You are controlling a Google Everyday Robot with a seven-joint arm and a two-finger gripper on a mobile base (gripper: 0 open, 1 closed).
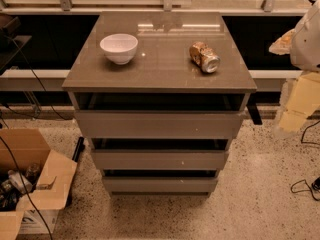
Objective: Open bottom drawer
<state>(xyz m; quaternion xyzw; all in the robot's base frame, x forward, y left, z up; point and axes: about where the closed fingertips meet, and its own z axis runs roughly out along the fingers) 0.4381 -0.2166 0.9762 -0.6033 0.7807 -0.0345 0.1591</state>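
1. Camera view shows the bottom drawer, the lowest flat grey-brown front of the three-drawer cabinet, shut and close to the speckled floor. My gripper is well apart from it, off the cabinet's right side and higher up. It is fully open, and I see nothing held in it.
2. The front has no handle, so I judge I must hook its top edge through the dark gap. The middle drawer front sits just above, and I could catch that one by mistake.
3. A slip or a hard tug could rock the cabinet. The dented gold can lying on its side could roll, and the white round bowl could slide.
4. The black cable on the floor at right could snag my base.
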